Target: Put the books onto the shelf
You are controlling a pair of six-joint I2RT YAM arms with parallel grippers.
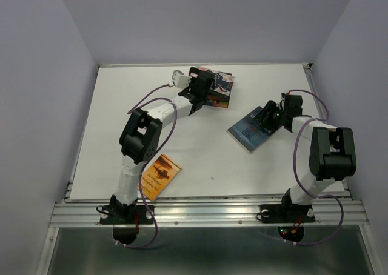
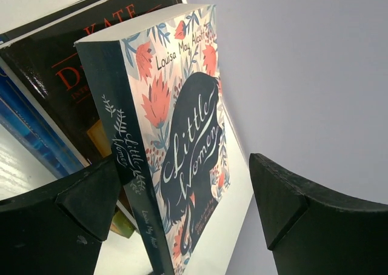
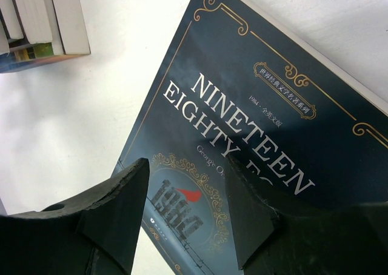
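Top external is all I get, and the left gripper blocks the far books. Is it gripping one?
Observer: No, the left gripper is open. Little Women stands between its fingers with a gap on one side.
Operator: Anything backing that book?
Observer: A dark book marked Kate sits right behind it. I cannot tell if they touch.
Operator: Right side?
Observer: The right gripper is open above Nineteen Eighty-Four, which lies cover up.
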